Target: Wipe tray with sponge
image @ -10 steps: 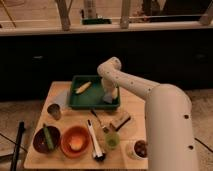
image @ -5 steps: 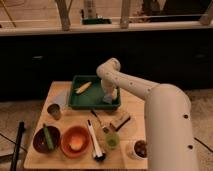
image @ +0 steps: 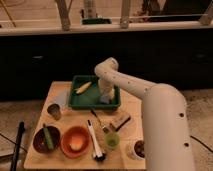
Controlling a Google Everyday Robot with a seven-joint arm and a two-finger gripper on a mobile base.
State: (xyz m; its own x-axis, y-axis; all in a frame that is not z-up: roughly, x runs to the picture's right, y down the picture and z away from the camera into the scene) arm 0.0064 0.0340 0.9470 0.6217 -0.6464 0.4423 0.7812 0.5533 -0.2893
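Tray (image: 80, 102) first: it is dark green, rectangular, with a raised rim, and it sits at the back of the wooden desk (image: 60, 92), near the far edge. Inside it, at the left, a yellow thing like a banana (image: 83, 87) lies slantwise. At the right end of the tray the white arm (image: 131, 88) reaches down from the near right, and the jaws (image: 105, 96) are low inside the tray, just over its floor. A small blue-grey sponge (image: 105, 98) shows right at the tip of the jaws, against the tray's bottom. The jaws are shut, but I cannot tell whether they truly clasp the sponge or only press on it.

Nearer on the desk stand an orange bowl (image: 75, 141) with something pale in it, a dark bowl (image: 46, 139) to its left holding a green stick-like thing, and a small grey cup (image: 54, 110) behind that. A green cup (image: 112, 140) stands right of the orange bowl, and a tan-and-dark brush (image: 120, 120) lies just behind it.
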